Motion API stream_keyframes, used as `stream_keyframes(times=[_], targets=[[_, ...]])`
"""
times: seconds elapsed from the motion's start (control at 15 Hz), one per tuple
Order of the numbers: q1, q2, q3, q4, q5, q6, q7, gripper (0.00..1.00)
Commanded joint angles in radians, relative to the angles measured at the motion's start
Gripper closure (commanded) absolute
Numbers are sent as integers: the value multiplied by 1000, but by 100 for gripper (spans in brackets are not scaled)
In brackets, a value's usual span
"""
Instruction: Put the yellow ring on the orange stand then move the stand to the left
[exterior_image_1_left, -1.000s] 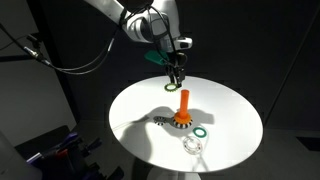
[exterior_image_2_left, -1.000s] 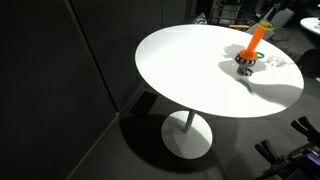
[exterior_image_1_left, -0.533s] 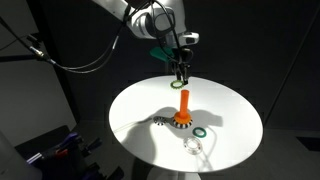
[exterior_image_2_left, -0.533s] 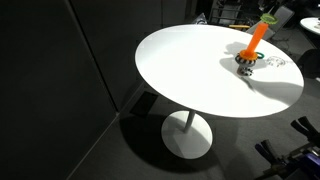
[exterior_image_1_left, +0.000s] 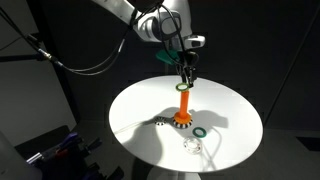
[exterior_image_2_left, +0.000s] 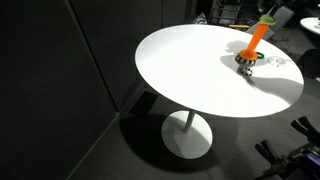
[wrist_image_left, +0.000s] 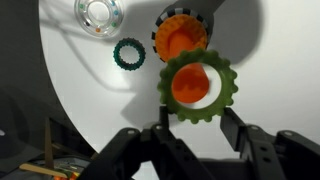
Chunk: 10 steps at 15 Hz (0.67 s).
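- Tool (exterior_image_1_left: 186, 82) is pinching the yellow ring (wrist_image_left: 228, 92) by its edge.
- A second ago the ring hung off to one side. Now it's right over the orange stand (exterior_image_1_left: 183, 110).
- The peg top shows through the hole, but I can't tell if they touch.
- Stand hasn't budged on the bench (exterior_image_1_left: 135, 115).

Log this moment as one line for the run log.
step: ring placement | gripper: shut on yellow ring | yellow ring: over top of orange stand | release: not yet | stand move: not started
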Motion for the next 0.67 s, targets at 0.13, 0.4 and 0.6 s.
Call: stream_keyframes(times=[0.13,0.4,0.6], targets=[[-13,67,-3,86,15,-27,20,70],[-20,95,1,105,27,-37,14,70],[-26,110,7,112,51,-50,5,70]])
